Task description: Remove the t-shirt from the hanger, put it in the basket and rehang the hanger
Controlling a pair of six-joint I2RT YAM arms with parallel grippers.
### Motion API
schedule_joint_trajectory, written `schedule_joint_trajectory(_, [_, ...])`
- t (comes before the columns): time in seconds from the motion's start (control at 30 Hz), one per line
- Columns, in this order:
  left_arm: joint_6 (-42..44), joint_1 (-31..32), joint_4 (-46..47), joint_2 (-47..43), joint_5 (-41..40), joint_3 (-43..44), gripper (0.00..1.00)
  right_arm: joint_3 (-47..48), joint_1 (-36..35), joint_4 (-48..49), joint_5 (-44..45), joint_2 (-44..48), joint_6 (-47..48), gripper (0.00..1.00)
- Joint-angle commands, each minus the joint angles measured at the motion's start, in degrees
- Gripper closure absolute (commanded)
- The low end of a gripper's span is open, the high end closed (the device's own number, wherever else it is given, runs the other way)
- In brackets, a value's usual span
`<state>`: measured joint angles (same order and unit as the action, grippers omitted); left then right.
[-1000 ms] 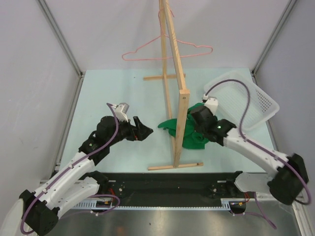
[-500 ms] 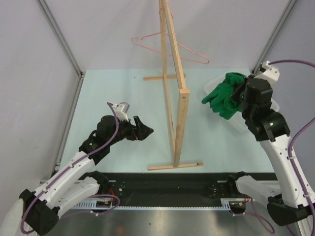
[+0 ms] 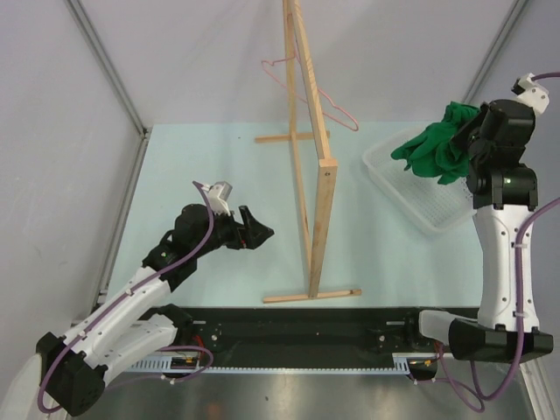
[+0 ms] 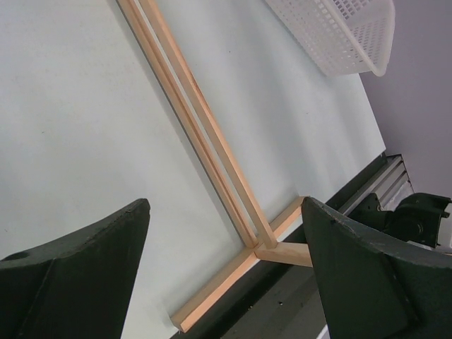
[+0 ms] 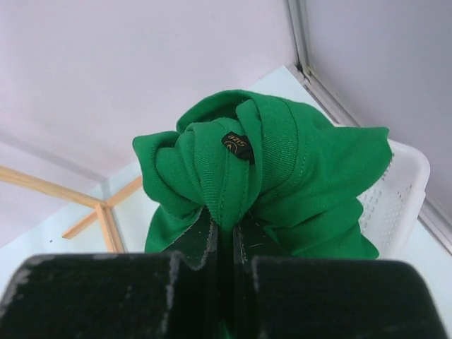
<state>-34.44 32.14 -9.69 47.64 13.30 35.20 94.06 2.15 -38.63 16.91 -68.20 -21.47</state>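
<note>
The t-shirt [image 5: 282,162] is soft green cloth, matt, with stitched seams. The hanger [image 3: 341,112] is thin pink wire. The rack frame [image 3: 317,201] is pale, smooth wood. The basket [image 4: 332,35] is white perforated plastic, and the pale tabletop [image 3: 201,166] looks smooth and matt.

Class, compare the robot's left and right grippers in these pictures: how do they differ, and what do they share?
The left gripper is open and empty; the right gripper is shut on the bunched green t-shirt. The left gripper is over the table, left of the wooden rack; the right gripper is high above the white basket. Both are black, and neither touches the pink hanger.
</note>
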Motion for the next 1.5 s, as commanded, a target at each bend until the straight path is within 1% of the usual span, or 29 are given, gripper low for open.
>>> schedule_joint_trajectory(0.0, [0.5,0.5,2.5,0.6,0.9,2.3,0.07,-2.8,5.2,4.0,-7.4,-2.8,-2.2,1.0])
schedule_joint_trajectory(0.07, [0.5,0.5,2.6,0.7,1.0,2.4,0.07,-6.0,7.9,5.8,-10.7,-5.2,-3.0,1.0])
schedule_joint_trajectory(0.13, [0.6,0.5,2.4,0.6,1.2,2.4,0.07,-9.0,9.0,7.4,-10.3,-7.1,-3.0,1.0])
schedule_joint_trajectory(0.17, [0.6,0.5,2.3,0.6,1.2,2.4,0.07,-9.6,10.3,7.7,-10.5,-10.3,-3.0,0.95])
schedule_joint_trajectory(0.2, [0.6,0.5,2.2,0.4,1.3,2.4,0.07,-9.8,11.2,7.3,-11.1,-12.3,-3.2,0.77])
schedule_joint_trajectory(0.23, [0.7,0.5,2.0,0.3,1.3,2.4,0.07,-9.3,11.7,4.1,-11.5,-15.0,-3.0,0.63])
schedule_joint_trajectory(0.27, [0.8,0.5,1.9,0.3,1.4,2.5,0.07,-5.9,12.0,1.6,-11.5,-19.2,-3.0,0.48])
schedule_joint_trajectory(0.33, [0.9,0.5,1.5,-0.2,1.6,2.6,0.07,-4.1,11.4,-2.2,-10.8,-20.9,-2.9,0.36])
schedule_joint_trajectory(0.37, [1.1,0.5,1.3,-0.2,1.6,2.7,0.07,-5.4,10.8,-1.5,-10.3,-19.5,-2.7,0.26])
schedule_joint_trajectory(0.43, [1.3,0.5,0.9,-0.4,1.3,2.9,0.07,-6.2,9.2,-0.1,-8.5,-17.9,-2.3,0.2])
schedule_joint_trajectory(0.53, [1.5,0.6,0.8,-0.5,1.0,2.7,0.07,-4.9,7.5,-2.0,-6.0,-16.0,-1.4,0.18])
schedule_joint_trajectory(0.67, [0.9,0.5,1.8,-0.4,1.6,2.1,0.07,-2.7,4.5,-4.1,-5.7,-14.3,-1.1,0.17])
schedule_joint_trajectory(0.8, [0.2,0.6,3.2,0.4,2.6,1.7,0.06,-3.9,-1.8,-4.6,-6.0,-12.2,-2.6,0.17])
schedule_joint_trajectory(0.87, [0.2,1.0,3.6,1.8,3.6,1.9,0.06,-5.8,-4.5,-3.0,-7.6,-11.3,-4.2,0.16])
schedule_joint_trajectory(1.07, [0.2,5.3,4.7,6.8,3.7,3.1,0.06,-16.9,-15.2,3.5,-10.3,-7.8,-8.6,0.16])
schedule_joint_trajectory(1.27, [-0.5,9.0,6.5,8.9,2.2,3.1,0.06,-29.9,-24.8,10.4,-11.8,-2.6,-11.1,0.15])
schedule_joint_trajectory(1.4, [-1.4,10.0,7.7,9.0,2.1,1.0,0.06,-38.3,-27.8,14.5,-15.0,3.6,-12.0,0.06])
schedule_joint_trajectory(1.43, [-1.7,10.2,8.9,8.7,2.2,0.2,0.06,-42.3,-27.9,16.6,-16.4,5.3,-12.4,0.03])
schedule_joint_trajectory(1.47, [-1.9,10.5,9.5,8.1,2.1,-0.7,0.07,-44.8,-28.0,17.8,-16.4,10.0,-12.9,0.02])
